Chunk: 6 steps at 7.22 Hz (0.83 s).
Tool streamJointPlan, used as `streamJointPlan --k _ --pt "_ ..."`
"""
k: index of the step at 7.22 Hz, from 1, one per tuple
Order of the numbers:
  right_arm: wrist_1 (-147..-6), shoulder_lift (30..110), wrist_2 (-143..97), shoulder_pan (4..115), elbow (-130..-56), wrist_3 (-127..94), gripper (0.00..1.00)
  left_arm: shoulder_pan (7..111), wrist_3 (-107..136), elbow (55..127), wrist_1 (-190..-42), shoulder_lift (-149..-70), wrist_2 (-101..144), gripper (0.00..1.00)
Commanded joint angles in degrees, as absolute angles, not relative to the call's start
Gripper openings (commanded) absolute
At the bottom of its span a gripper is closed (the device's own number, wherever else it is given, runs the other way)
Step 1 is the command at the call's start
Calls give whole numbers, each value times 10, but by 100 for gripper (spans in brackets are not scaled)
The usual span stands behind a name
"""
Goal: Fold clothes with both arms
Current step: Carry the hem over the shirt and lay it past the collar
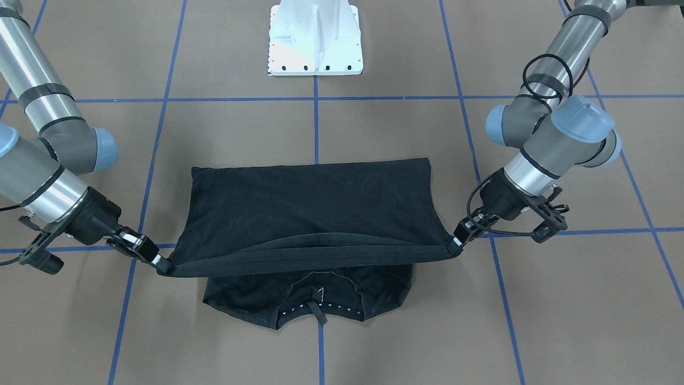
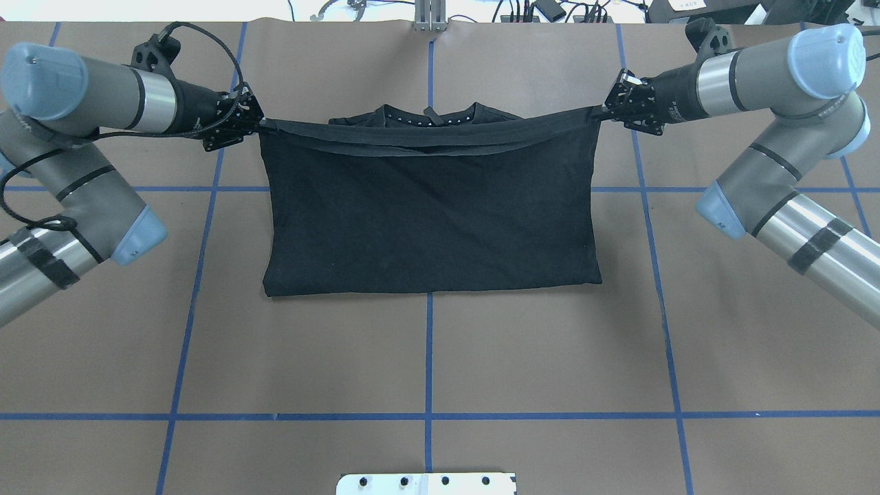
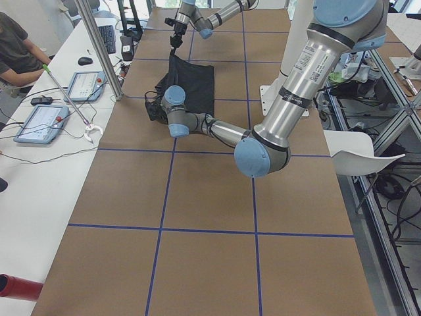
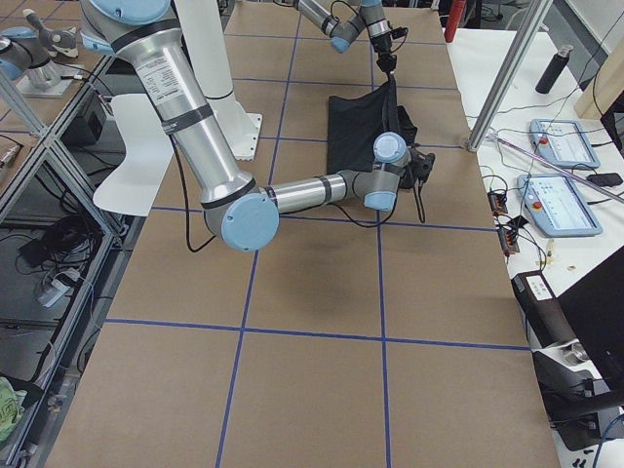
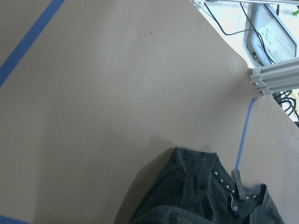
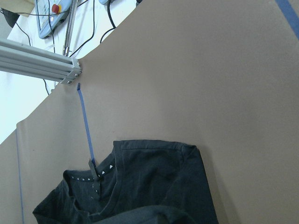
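Note:
The black T-shirt (image 1: 315,208) lies on the brown table (image 1: 561,321), back side up, so its graphic is hidden. Its hem is lifted and stretched taut between both grippers, over the collar end (image 1: 315,307). My left gripper (image 1: 458,239) is shut on one hem corner, and it also shows in the overhead view (image 2: 258,124). My right gripper (image 1: 160,263) is shut on the other corner, also in the overhead view (image 2: 605,112). The shirt (image 2: 430,220) hangs from the hem back to its fold. Both wrist views show the collar part lying flat below (image 5: 205,191) (image 6: 140,186).
The white pedestal base (image 1: 315,37) stands behind the shirt at the robot's side. Blue tape lines (image 2: 429,357) grid the table. Beyond the far edge are an aluminium frame post (image 6: 42,63), cables, tablets (image 4: 561,141) and a seated operator (image 3: 16,52).

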State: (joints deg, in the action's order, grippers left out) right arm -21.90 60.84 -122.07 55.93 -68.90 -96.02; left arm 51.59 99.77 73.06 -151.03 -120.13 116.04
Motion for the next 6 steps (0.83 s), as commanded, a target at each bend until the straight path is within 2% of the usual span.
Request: streamJointPlan --k 1,3,6 --pt "-220 603 -1203 558 -667 -955 0 517 997 713 -1511 -1204 1158 0" --pt "-220 580 -1190 558 -639 -955 0 516 997 703 -1511 -1205 1145 0" --pt "-222 572 -1180 557 -639 -956 0 515 998 702 -1510 -1210 1145 0"
